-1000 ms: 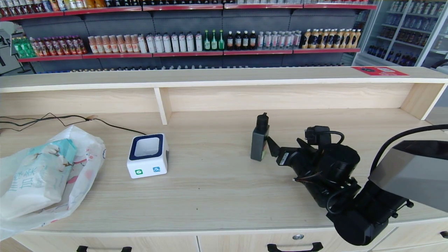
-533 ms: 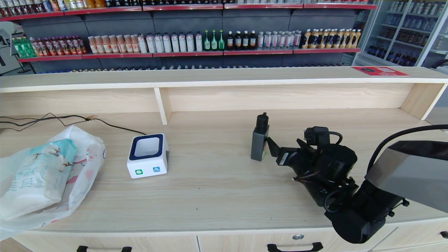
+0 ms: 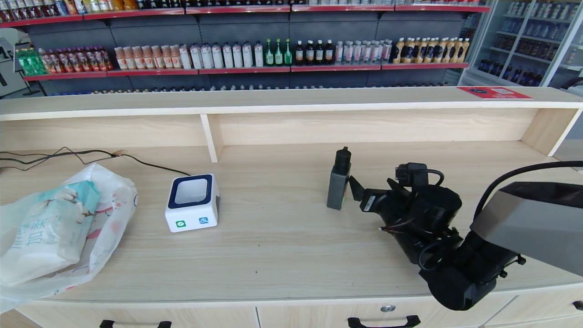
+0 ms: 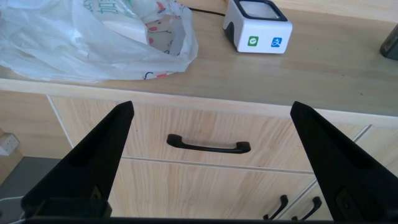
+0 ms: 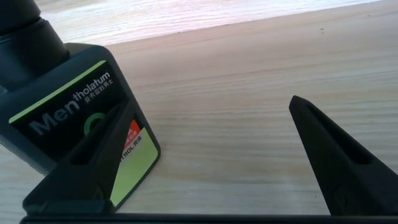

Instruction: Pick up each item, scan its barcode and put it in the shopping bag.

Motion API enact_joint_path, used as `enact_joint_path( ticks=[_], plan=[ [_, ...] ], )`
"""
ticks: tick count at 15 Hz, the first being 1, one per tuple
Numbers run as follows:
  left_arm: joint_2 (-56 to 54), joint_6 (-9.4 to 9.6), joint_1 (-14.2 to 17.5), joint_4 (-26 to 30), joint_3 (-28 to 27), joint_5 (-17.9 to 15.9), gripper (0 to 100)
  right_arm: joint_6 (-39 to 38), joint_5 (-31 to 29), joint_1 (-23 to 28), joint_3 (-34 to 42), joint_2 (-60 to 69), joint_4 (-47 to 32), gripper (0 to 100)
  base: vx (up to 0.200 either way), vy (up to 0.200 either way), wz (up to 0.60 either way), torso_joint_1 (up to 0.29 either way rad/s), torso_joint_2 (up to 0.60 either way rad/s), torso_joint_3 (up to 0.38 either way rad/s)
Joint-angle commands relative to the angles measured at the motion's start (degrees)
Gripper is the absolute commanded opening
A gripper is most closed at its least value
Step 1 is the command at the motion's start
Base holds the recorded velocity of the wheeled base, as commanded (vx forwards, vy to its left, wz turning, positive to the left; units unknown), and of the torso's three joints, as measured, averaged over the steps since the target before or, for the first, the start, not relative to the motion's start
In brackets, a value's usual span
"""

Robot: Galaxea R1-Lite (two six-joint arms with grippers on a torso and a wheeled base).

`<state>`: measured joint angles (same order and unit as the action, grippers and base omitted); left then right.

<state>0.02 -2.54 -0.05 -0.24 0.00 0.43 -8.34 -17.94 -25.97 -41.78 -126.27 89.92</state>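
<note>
As the right gripper [image 5: 208,106] is inching nearer the dark grey bottle [image 3: 339,184] on the tabletop [image 3: 273,237], its fingers [image 5: 329,155] are gaping wide, readying a grasp before scanning.

Dark grey bottle [image 3: 338,184] stands upright; white scanner [image 3: 191,202] sits near the filled shopping bag [image 3: 115,205].
</note>
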Motion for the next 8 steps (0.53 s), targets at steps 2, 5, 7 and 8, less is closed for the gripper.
enact_joint_path(
  ticks=[2,5,7,8],
  plan=[
    [-0.02,-0.01,-0.04,-0.02,0.0,0.01,100,-0.01,0.01,-0.84,-0.94,-1.0,0.08,100,0.0,0.0,0.0,0.0,0.0,0.0],
    [-0.02,-0.01,0.05,-0.02,0.0,0.01,100,-0.27,0.01,-0.66,-0.94,-1.0,0.08,100,0.0,0.0,0.0,0.0,0.0,0.0],
    [-0.02,-0.01,0.05,-0.02,0.0,0.01,100,-0.27,0.01,-0.58,-0.94,-1.0,0.08,100,0.0,0.0,0.0,0.0,0.0,0.0],
    [-0.02,-0.01,0.05,-0.02,0.0,0.01,100,-0.27,0.01,-0.4,-0.94,-0.82,0.08,100,0.0,0.0,0.0,0.0,0.0,0.0]
  ],
)
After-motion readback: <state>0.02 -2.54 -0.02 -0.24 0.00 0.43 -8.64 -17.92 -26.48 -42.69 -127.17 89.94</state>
